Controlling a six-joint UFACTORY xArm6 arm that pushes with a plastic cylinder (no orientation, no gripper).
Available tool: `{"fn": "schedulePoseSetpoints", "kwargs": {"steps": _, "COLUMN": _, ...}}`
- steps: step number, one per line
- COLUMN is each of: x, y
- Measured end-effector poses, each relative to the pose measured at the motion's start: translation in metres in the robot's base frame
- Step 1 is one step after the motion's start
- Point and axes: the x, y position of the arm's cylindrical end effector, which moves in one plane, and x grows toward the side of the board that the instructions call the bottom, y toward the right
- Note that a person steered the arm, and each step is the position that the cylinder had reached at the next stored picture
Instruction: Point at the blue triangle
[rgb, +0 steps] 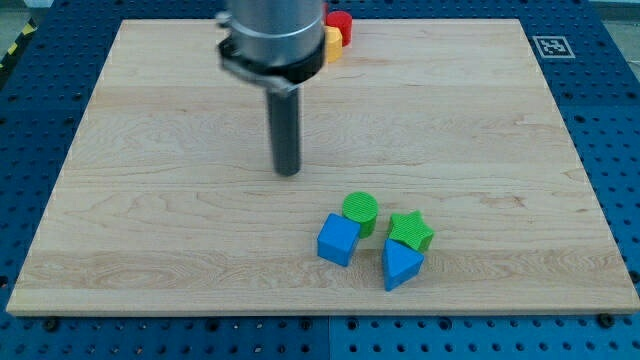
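The blue triangle (401, 265) lies near the view's bottom, right of centre, touching the green star (411, 231) just above it. A blue cube (338, 239) sits to its left, with a green cylinder (361, 212) above the cube. My tip (288, 172) is moving just over the wooden board (150, 200), up and to the left of this cluster, roughly a rod's length from the blue triangle and apart from every block.
A red block (340, 24) and a yellow block (332, 43) sit at the board's top edge, partly hidden behind the arm's grey body (272, 40). A tag marker (551, 45) lies at the top right corner.
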Motion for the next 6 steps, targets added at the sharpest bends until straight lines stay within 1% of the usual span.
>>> {"fn": "schedulePoseSetpoints", "kwargs": {"steps": 1, "x": 0.042, "y": -0.036}}
{"fn": "schedulePoseSetpoints", "kwargs": {"steps": 2, "x": 0.088, "y": -0.019}}
{"fn": "schedulePoseSetpoints", "kwargs": {"steps": 3, "x": 0.124, "y": 0.036}}
{"fn": "schedulePoseSetpoints", "kwargs": {"steps": 4, "x": 0.138, "y": 0.083}}
{"fn": "schedulePoseSetpoints", "kwargs": {"steps": 6, "x": 0.135, "y": 0.122}}
